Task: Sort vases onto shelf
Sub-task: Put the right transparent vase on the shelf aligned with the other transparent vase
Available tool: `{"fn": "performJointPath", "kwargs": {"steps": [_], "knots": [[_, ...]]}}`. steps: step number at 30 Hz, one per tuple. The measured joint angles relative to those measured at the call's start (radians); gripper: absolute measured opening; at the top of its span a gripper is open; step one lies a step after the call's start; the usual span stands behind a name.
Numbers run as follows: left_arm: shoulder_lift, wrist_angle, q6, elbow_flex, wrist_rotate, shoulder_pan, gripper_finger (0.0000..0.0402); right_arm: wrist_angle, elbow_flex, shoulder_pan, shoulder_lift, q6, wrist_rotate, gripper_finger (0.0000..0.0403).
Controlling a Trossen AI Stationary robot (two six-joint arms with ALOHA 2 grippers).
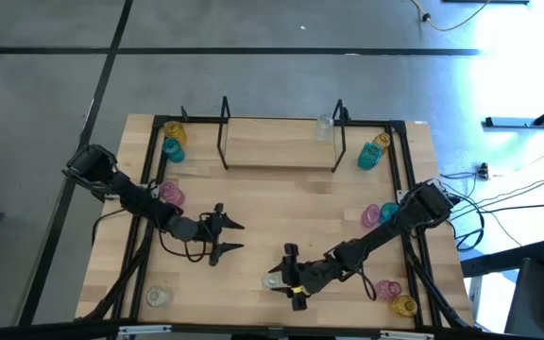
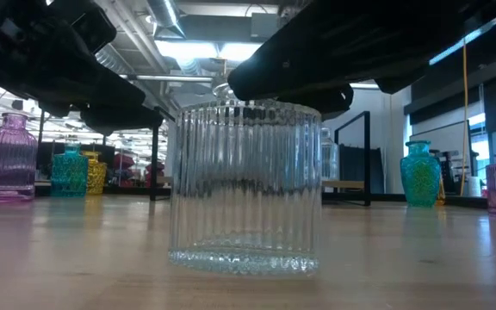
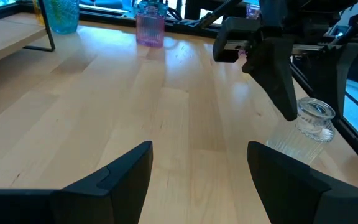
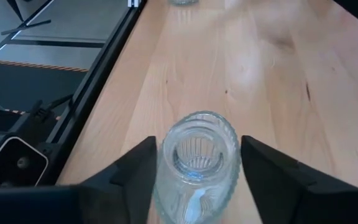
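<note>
Layout as I see it:
Shelf (image 1: 280,151) at table's (image 1: 281,203) far edge; vases (image 1: 377,151) flank both its ends.

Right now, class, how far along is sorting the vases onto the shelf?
Done: one clear vase seems to stand on the shelf. In hand: the right end effector brackets a clear vase; grip uncertain. Left: coloured vases around the table; the left end effector waits open.

My right gripper (image 4: 194,171) has dark, matt plastic-looking fingers (image 4: 129,174); the clear vase (image 4: 196,163) between them looks like shiny glass with ribbed sides; the table (image 4: 272,74) is smooth pale wood; its edge frame (image 4: 98,81) looks like black metal.
</note>
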Motion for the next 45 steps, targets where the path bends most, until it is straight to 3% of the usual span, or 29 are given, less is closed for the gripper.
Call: {"fn": "performJointPath", "kwargs": {"steps": [5, 9, 19, 32, 37, 45], "knots": [[0.0, 0.0, 0.0, 0.0, 0.0, 0.0, 0.0256, 0.001, 0.0, 0.0, -0.001, -0.026, 0.004, 0.013], [0.0, 0.0, 0.0, 0.0, 0.0, 0.0, 0.0256, 0.0, 0.0, 0.0, -0.001, -0.031, 0.004, 0.0102], [0.0, -0.003, 0.001, 0.0, 0.0, 0.0, 0.0256, -0.059, 0.0, 0.0, -0.023, -0.046, 0.03, 0.0111], [0.0, -0.007, 0.0, 0.0, 0.0, 0.0, 0.0256, -0.326, -0.002, -0.002, -0.161, -0.045, 0.155, 0.0116], [0.0, -0.008, 0.0, 0.0, 0.0, 0.0, 0.0256, -0.385, -0.004, -0.003, -0.2, -0.049, 0.158, 0.0117], [0.0, -0.011, 0.0, 0.0, 0.0, 0.0, 0.0256, -0.388, -0.144, -0.045, -0.357, -0.057, 0.189, 0.0117]]}}
